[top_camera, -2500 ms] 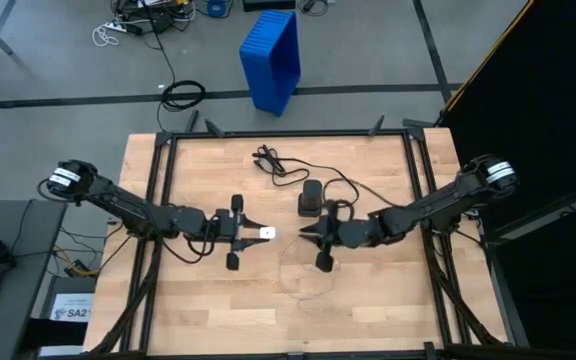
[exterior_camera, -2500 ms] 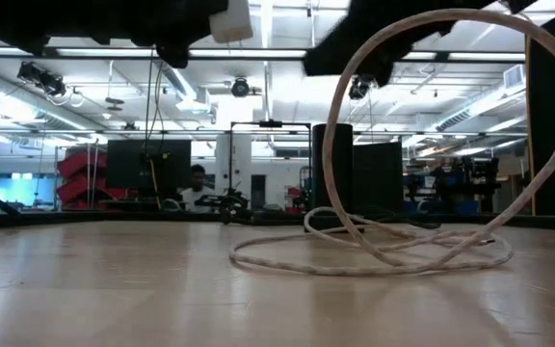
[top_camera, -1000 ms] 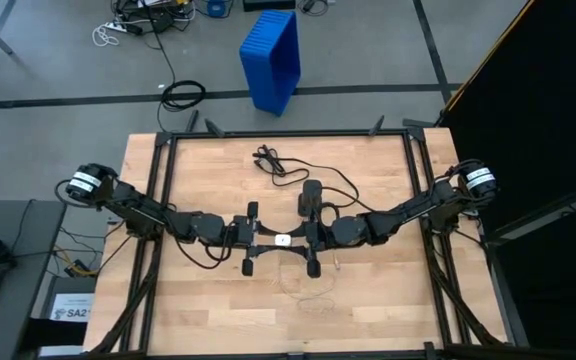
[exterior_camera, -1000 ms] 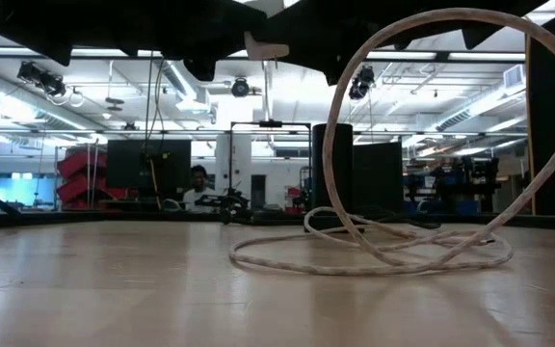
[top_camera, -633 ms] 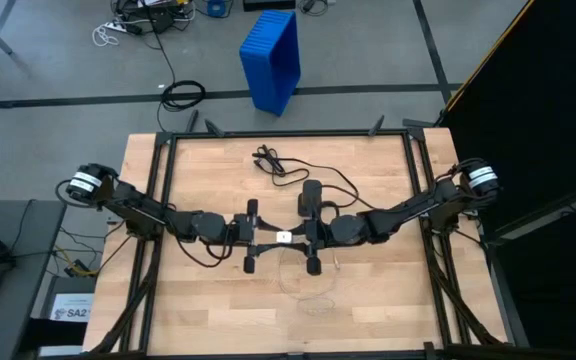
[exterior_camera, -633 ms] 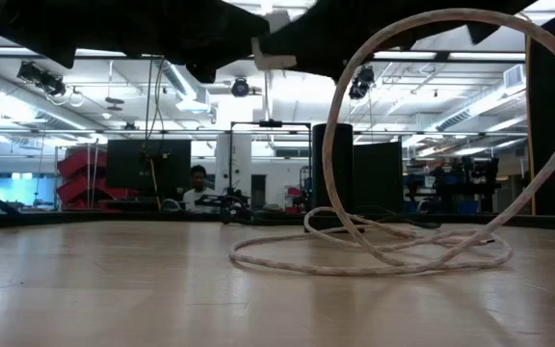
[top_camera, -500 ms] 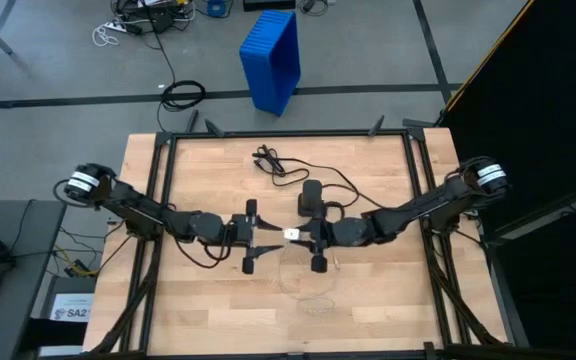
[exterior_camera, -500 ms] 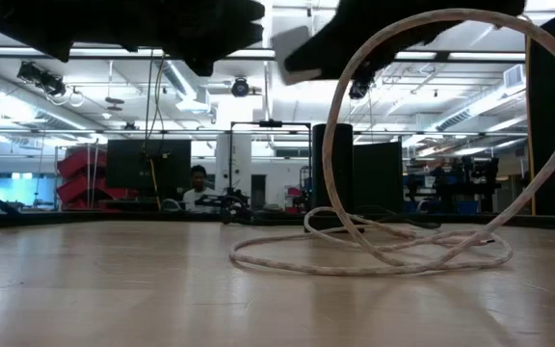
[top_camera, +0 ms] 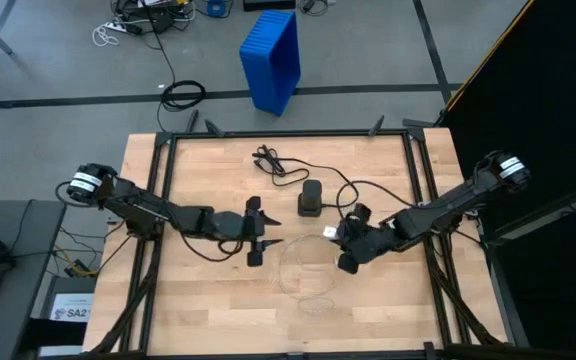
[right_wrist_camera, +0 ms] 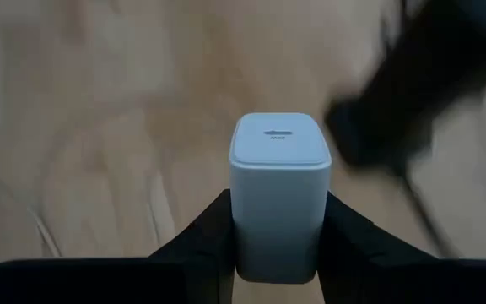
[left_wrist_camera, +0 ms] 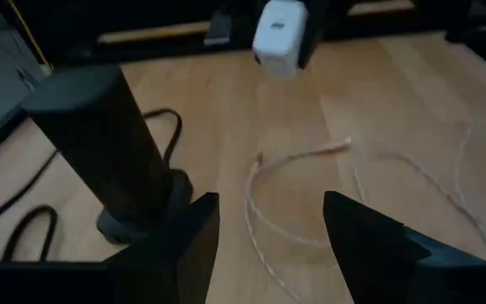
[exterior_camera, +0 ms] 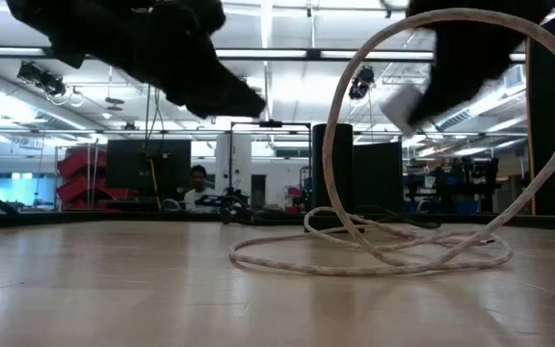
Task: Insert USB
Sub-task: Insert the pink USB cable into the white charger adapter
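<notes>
A small white charger block sits in my right gripper, its slot-shaped port on the face turned upward. In the high view that gripper hovers over the table's middle, just near of a black upright tower. My left gripper is open and holds nothing, a short way to the left of the charger. A thin white cable lies in loose coils on the wood. In the low view one loop of the cable arches high. Its plug end rests on the table. My right gripper pinches the charger block by two opposite side walls, one finger on each side. The port face points upward, across the line of the fingers. The block is lifted clear of the table, and the fingers come at it from the table's right.
A black cord runs from the tower toward the far edge. The black tower stands close beside my left gripper. A blue bin stands on the floor beyond the table. Bare wood lies near and to the left.
The two grippers met over the table's middle, and the charger passed from my left gripper to my right. My right gripper then carried it toward the table's right and slightly nearer, turning as it went. My left gripper stayed near the meeting place, now holding nothing.
</notes>
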Controlling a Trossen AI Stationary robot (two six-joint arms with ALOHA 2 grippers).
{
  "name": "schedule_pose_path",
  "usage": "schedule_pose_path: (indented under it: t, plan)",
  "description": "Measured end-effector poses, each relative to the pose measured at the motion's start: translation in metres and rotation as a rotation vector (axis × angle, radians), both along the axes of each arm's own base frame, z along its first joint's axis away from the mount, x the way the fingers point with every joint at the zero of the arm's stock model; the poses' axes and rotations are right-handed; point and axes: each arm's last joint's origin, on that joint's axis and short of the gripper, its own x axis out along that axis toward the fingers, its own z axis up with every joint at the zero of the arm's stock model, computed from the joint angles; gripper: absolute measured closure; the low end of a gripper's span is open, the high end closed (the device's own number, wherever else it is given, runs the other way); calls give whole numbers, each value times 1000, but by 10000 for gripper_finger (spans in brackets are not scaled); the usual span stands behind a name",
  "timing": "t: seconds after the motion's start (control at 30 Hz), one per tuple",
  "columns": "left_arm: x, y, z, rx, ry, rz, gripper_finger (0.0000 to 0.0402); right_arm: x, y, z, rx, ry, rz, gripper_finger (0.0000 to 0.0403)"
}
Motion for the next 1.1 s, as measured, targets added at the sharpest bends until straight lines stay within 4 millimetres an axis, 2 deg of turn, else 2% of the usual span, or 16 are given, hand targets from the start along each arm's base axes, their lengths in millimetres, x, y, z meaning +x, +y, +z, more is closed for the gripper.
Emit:
schedule_pose_path:
  t: [0.1,0.3,0.47,0.63,0.77,0.87,0.97,1.1]
  plan:
    - [2,3,-4,-7,13,17,205,-1,-6,-16,95,155,-41,315]
    - [3,8,-7,-25,35,29,205,10,-15,-52,270,407,-34,315]
    - [2,8,-8,-26,44,30,205,18,-20,-69,311,496,-15,315]
    - [2,8,-8,-26,48,29,205,16,-24,-64,313,474,-30,307]
    - [2,8,-8,-26,47,29,204,9,-26,-54,288,444,-45,248]
    - [2,8,-8,-26,50,29,204,9,-25,-44,292,400,-41,223]
    - [1,8,-9,-29,62,20,204,7,-25,-41,295,389,-37,218]
    - [2,7,-13,-41,81,-7,204,7,-26,-37,285,361,-36,230]
